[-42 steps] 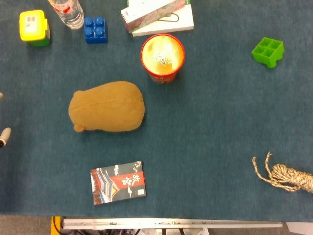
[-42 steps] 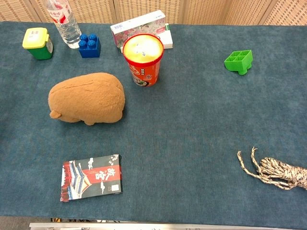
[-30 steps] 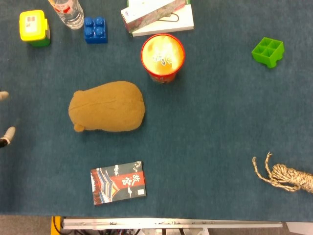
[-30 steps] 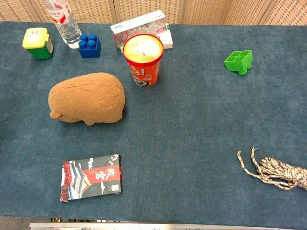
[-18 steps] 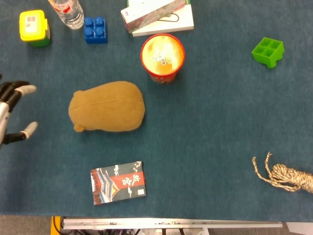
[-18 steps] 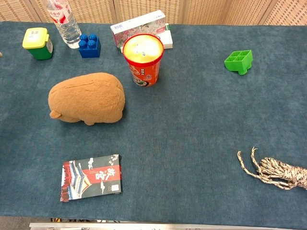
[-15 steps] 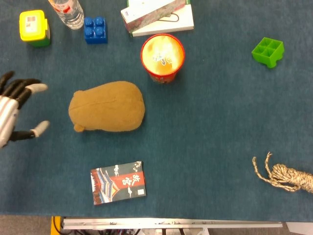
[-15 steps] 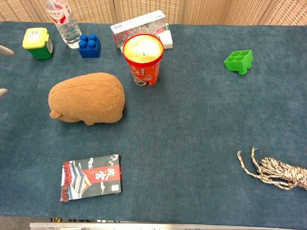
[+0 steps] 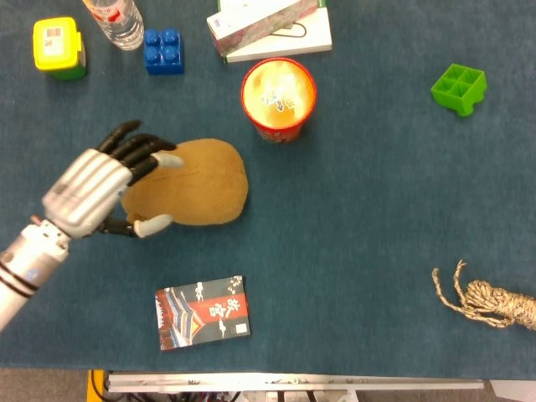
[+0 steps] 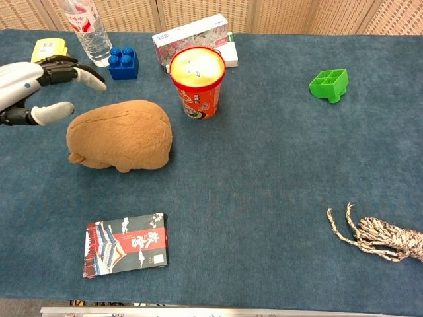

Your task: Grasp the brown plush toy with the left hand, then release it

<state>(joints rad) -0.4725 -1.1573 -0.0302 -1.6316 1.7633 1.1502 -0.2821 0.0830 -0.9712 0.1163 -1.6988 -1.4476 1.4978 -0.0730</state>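
The brown plush toy (image 9: 197, 184) (image 10: 122, 134) lies on the blue table cloth, left of centre, with its small ear toward the front left. My left hand (image 9: 100, 186) (image 10: 30, 89) hovers over the toy's left end with its fingers spread and nothing in them. In the chest view the hand sits up and to the left of the toy, apart from it. In the head view it covers the toy's left end. My right hand shows in neither view.
A red noodle cup (image 9: 278, 98) stands just behind and right of the toy. A card pack (image 9: 203, 311) lies in front of it. A yellow-green box (image 9: 59, 46), bottle (image 9: 115, 21), blue brick (image 9: 163, 50) and tissue box (image 9: 268, 25) line the back. Green tray (image 9: 458, 88); rope (image 9: 490, 301).
My left hand has come in from the left edge and moved right, over the plush toy's left end. Its fingers stay spread. The toy has not moved.
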